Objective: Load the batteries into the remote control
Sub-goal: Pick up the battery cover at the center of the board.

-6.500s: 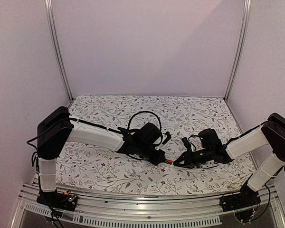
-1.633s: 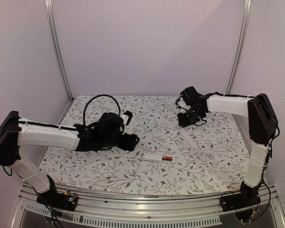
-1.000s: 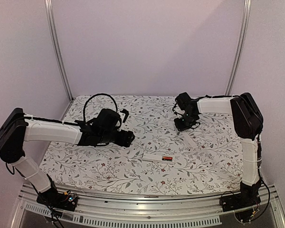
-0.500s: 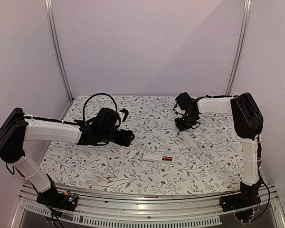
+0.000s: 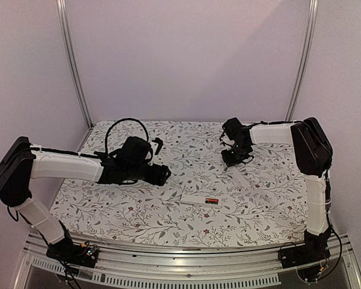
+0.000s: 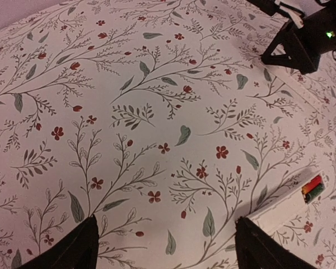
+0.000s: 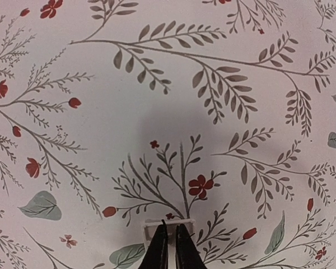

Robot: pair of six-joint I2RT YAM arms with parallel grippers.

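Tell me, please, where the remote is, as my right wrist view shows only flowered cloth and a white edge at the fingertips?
Observer: The remote lies flat near the front middle of the table, apart from the right gripper, which is farther back.
Operator: Thank you. Are the batteries in it yet?
Observer: Red batteries show in the remote's right end, though I cannot count them.
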